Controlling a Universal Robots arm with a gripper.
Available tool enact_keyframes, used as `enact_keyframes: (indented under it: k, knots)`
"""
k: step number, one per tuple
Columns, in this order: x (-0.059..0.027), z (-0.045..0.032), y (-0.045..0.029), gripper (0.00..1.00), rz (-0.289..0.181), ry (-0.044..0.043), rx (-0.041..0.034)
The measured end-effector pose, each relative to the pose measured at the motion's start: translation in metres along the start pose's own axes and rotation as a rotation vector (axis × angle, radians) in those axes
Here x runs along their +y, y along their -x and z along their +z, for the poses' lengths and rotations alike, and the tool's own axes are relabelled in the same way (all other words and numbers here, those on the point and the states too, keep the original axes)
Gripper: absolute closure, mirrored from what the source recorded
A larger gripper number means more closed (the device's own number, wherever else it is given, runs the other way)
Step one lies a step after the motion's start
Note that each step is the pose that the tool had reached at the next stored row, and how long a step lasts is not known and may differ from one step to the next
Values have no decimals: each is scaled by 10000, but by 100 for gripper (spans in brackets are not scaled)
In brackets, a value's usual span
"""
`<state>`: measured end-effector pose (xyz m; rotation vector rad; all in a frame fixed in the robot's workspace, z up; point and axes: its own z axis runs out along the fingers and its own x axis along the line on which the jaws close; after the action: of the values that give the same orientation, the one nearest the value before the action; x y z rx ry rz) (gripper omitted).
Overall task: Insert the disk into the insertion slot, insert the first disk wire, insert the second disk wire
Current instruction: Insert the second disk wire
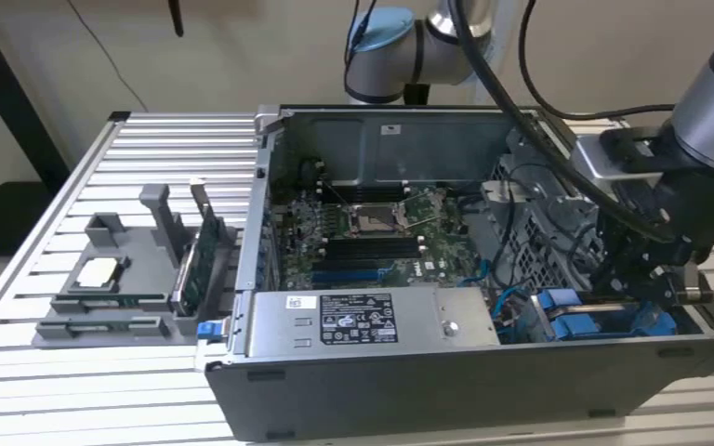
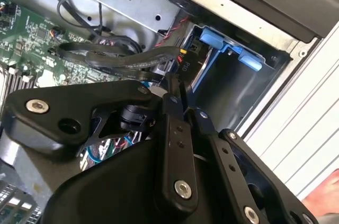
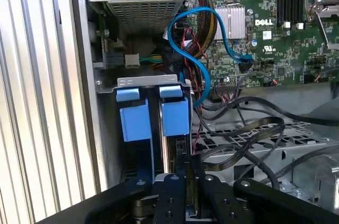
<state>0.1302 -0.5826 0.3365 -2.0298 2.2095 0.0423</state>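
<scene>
- On the slatted bench [image 1: 34, 372], the open computer case [image 1: 456, 390] lies with its motherboard [image 1: 370, 232] showing and the grey power-supply box [image 1: 370, 321] at 6 o'clock.
- At the case's 4 o'clock corner, the insertion slot [image 3: 153, 82] carries blue fittings; the disk [image 3: 168, 152] sits edge-on inside.
- Directly over the slot hangs the claw [image 3: 184, 168], fingers [image 2: 172, 108] clenched nearly together at the disk's end; actual grip on anything is impossible to tell.
</scene>
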Motion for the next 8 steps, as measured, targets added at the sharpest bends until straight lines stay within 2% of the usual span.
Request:
enact_keyframes:
  k: [1,2,6,8]
  knots:
    - [0,4,0,82,4,4,-43]
    - [-1,-11,1,76,5,5,-59]
    - [-10,-175,22,76,4,6,-65]
    - [-10,-234,28,76,5,6,-64]
